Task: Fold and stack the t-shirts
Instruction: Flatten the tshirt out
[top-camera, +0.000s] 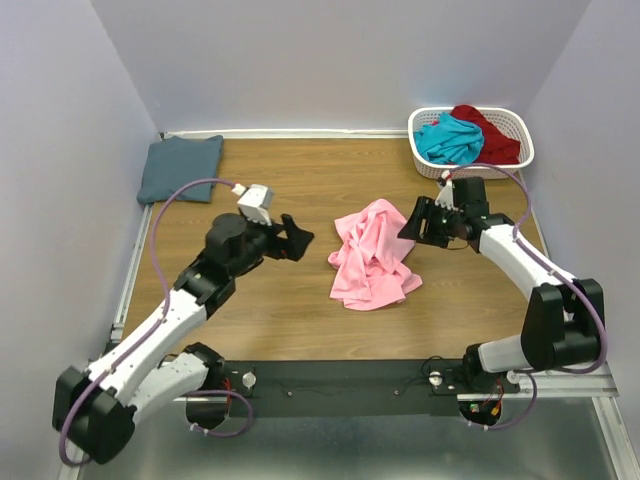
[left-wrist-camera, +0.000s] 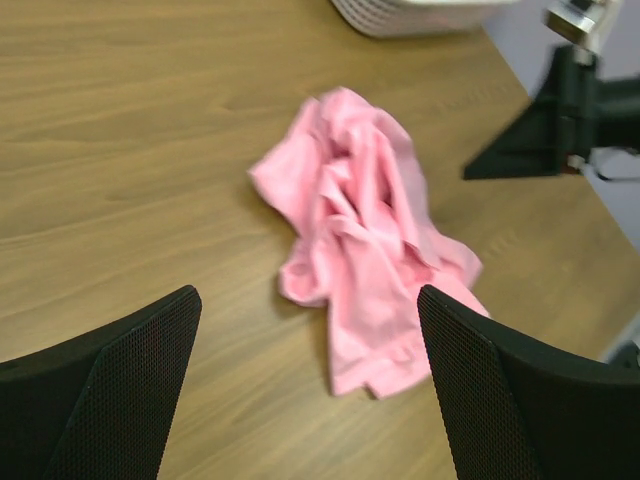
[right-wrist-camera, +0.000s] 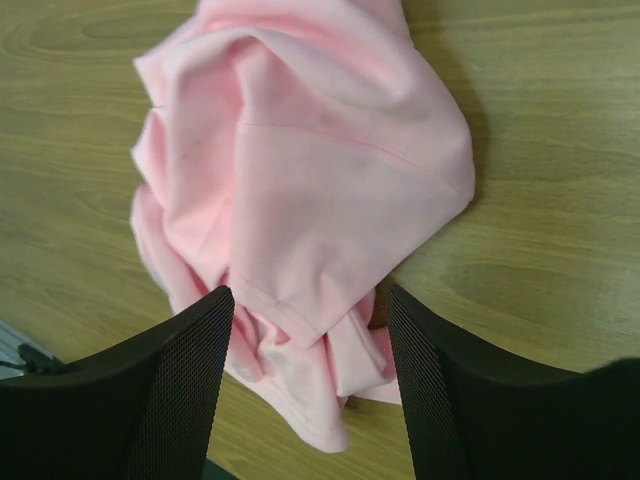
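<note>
Basket (top-camera: 522, 152) far-right corner holds teal tee (top-camera: 450, 140), dark red tee (top-camera: 497, 140); pink tee (top-camera: 370, 258) mid-table between left gripper (top-camera: 300, 238), right gripper (top-camera: 410, 224), both open-jawed

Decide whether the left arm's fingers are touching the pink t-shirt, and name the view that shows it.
Apart. The top view shows a strip of bare table between the left arm's open fingers and the crumpled pink t-shirt.
</note>
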